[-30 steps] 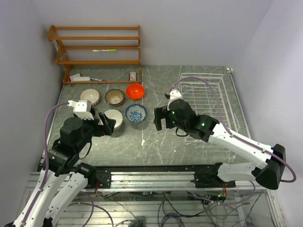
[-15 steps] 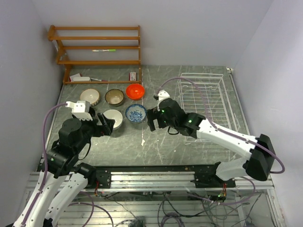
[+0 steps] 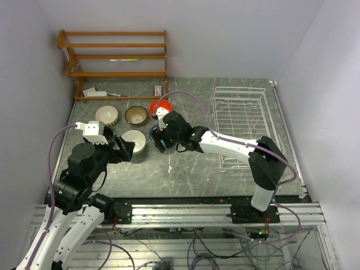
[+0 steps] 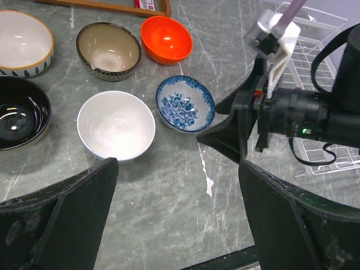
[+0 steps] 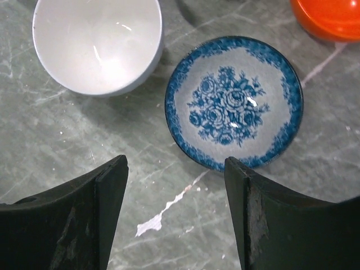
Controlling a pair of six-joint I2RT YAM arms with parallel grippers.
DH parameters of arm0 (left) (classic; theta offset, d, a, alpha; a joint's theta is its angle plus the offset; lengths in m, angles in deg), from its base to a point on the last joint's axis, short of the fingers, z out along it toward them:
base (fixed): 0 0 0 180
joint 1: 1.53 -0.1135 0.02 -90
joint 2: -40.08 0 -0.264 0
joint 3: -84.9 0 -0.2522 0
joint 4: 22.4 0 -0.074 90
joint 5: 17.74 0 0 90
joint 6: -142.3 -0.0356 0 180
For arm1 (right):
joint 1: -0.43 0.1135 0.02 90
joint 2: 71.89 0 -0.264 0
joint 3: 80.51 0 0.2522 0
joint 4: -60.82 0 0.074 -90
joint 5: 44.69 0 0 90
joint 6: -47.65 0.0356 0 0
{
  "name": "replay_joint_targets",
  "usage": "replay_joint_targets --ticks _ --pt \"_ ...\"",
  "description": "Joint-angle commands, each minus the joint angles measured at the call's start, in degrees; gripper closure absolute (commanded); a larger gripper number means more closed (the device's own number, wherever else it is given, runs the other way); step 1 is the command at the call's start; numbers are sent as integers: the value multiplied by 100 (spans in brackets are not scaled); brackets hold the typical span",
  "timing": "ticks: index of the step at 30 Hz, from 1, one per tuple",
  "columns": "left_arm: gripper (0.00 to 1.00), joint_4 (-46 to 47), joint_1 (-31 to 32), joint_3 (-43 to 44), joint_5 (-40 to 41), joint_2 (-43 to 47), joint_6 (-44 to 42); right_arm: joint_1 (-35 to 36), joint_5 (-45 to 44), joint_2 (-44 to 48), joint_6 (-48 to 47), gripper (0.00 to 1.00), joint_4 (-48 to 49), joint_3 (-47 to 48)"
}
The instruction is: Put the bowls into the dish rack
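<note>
Six bowls sit at the table's back left: cream-white (image 4: 22,42), tan-brown (image 4: 108,43), orange-red (image 4: 166,38), dark glossy, plain white (image 4: 116,125) and blue-and-white patterned (image 5: 233,101). My right gripper (image 5: 175,166) hovers open at the patterned bowl's near rim, one fingertip (image 5: 235,169) close to that rim, nothing between the fingers. From above, this gripper (image 3: 160,138) hides most of the patterned bowl. My left gripper (image 4: 177,166) is open and empty over bare table, just near of the white bowl (image 3: 135,139). The white wire dish rack (image 3: 239,115) stands at the right.
A dark glossy bowl (image 4: 19,112) sits left of the white one. A brown wooden shelf unit (image 3: 115,56) stands against the back wall, with small items at its foot. A white streak (image 5: 163,211) marks the tabletop under my right gripper.
My right arm has swung left from the dish rack's edge across the table to the patterned bowl. The left arm has barely shifted.
</note>
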Motion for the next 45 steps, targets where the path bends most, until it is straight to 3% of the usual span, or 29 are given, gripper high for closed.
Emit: replay_joint_targets --ticks 1,8,12,31,35,36,45 --pt "1 63 29 12 83 67 25 23 475 -251 -671 33 773 151" --pt "1 97 29 12 18 26 -6 21 693 -753 -1055 48 828 457" --pt "1 98 30 11 17 -10 -13 28 611 -979 -1169 63 836 576" --pt "1 37 29 24 260 156 25 26 -64 -1723 -1249 64 793 732" --pt "1 28 29 29 278 181 35 21 -240 -1660 -1128 94 893 650" --pt "1 24 29 29 279 191 35 22 -262 -1624 -1097 97 912 629" --pt "1 2 30 30 332 199 50 -5 434 -954 -543 100 1039 343"
